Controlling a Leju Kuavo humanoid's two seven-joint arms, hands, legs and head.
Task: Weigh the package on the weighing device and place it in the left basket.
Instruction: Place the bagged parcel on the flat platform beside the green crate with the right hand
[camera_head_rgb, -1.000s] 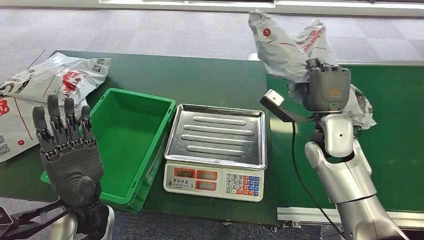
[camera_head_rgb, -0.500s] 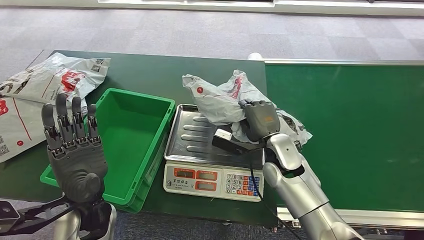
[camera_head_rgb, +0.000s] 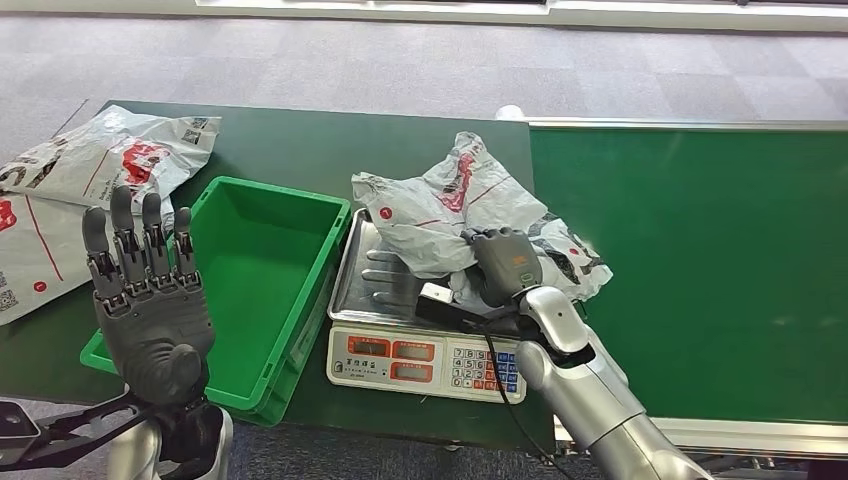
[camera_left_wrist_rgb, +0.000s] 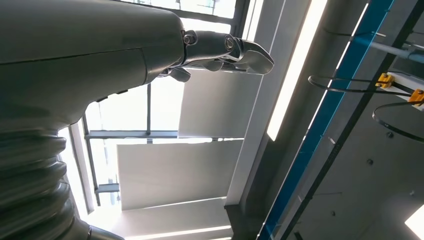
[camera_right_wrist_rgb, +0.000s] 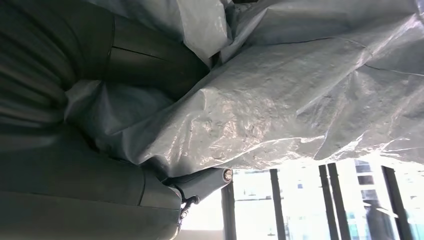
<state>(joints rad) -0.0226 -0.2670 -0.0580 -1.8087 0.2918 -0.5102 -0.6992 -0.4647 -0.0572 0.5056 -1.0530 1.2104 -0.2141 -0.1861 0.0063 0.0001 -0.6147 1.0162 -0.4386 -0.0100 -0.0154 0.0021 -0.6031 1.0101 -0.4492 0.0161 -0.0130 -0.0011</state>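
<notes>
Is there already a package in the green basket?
No. In the head view the green basket holds nothing; the package lies on the scale under the right hand.

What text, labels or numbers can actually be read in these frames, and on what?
None can be read.
Scale: front label, displays and keypad digits too small.
Package gripped by the right hand: red print and round stickers blurred.
Spare packages left of the green basket: red print and QR codes too small.

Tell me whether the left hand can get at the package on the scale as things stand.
Probably yes. The left hand is raised, open and holding nothing, and only the low green basket lies between it and the package, though the right hand grips it.
</notes>
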